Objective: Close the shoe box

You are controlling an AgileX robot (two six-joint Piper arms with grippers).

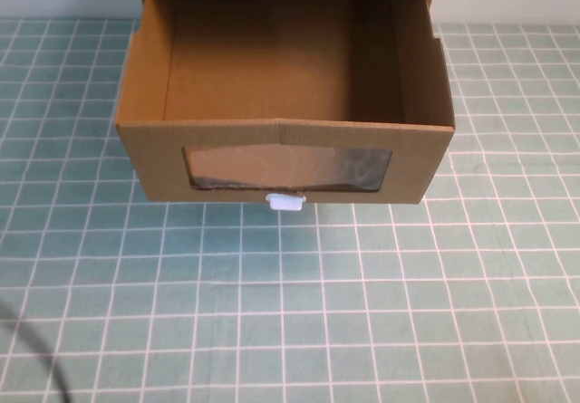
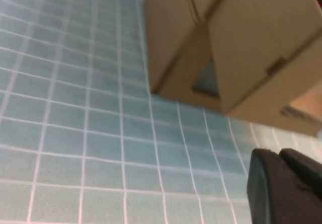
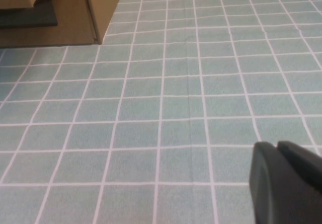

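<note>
The shoe box is brown cardboard and stands at the far middle of the table. Its drawer is pulled out toward me and is empty inside. The front has a clear window with a small white pull tab below it. Neither gripper shows in the high view. In the left wrist view my left gripper is shut and empty above the mat, apart from the box. In the right wrist view my right gripper is shut and empty above the mat, far from the box.
A green mat with a white grid covers the table in front of and beside the box. A dark cable curves across the near left corner. A pale wall stands behind the box.
</note>
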